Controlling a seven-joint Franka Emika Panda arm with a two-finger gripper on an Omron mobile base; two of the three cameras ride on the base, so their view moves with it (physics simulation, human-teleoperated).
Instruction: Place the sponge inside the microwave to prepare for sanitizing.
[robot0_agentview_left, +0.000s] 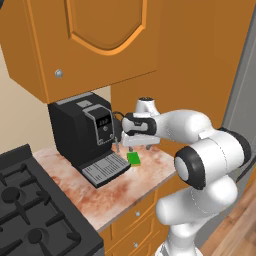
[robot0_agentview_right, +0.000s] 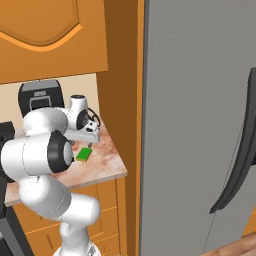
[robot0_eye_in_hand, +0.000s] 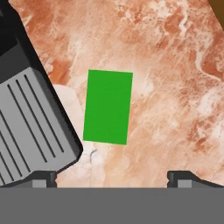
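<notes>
hand (robot0_agentview_left: 135, 146): poised above the counter (robot0_agentview_left: 90, 197), pointing straight down, fingers spread wide with nothing between them — the two dark fingertips (robot0_eye_in_hand: 43, 178) stand far apart at the bottom of the hand view.

sponge (robot0_agentview_left: 134, 158): flat on the counter directly under the hand — in the hand view it sits just ahead of the gap between the fingertips, a touch towards the left one, not touching either.

long axis of sponge: runs away from the hand's camera, roughly square to the line joining the two fingertips, leaning only slightly. So the fingers would close across its short width, which I judge the easier grip.

height gap: the hand is clearly above the sponge, not yet around it; a straight descent looks like the move that remains before closing.

neighbour to mind: the coffee machine (robot0_agentview_left: 85, 132) stands on the hand's left side, and its grey ribbed drip tray (robot0_eye_in_hand: 30, 127) comes just beside the sponge's near-left corner. The left fingertip would come down close to that tray edge — the one likely snag.

far side: on the right of the hand only bare counter, so room to shift that way if needed.

microwave: not found from here; judged that the sponge must be lifted and carried elsewhere.

step in hand: lining up over the sponge, pick not yet made.
</notes>
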